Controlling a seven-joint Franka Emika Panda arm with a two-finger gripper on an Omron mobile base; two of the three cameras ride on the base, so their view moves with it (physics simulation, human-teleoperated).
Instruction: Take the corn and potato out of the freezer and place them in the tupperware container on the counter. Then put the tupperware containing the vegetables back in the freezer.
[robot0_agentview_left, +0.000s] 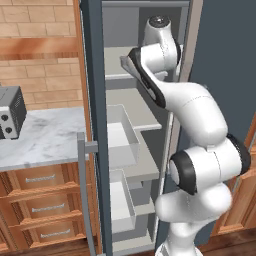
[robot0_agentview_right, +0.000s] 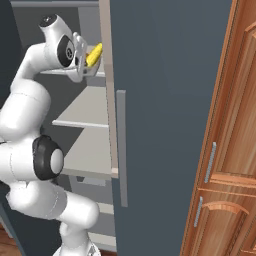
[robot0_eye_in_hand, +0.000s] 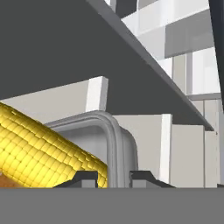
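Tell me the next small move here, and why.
Probably ease the tupperware container down onto the freezer shelf before letting go: the gripper is shut on its rim, the corn lies inside, and the arm reaches into the freezer.

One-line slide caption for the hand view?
End effector closed on the rim of the tupperware container, corn lying inside, under a grey freezer shelf.

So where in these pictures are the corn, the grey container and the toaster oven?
corn (robot0_eye_in_hand: 39, 148): hand view, middle of the yellow cob's kernelled side.
tupperware container (robot0_eye_in_hand: 114, 144): hand view, on its curved grey rim beside the cob.
toaster oven (robot0_agentview_left: 11, 111): left base view, on its dark side face, standing on the counter.
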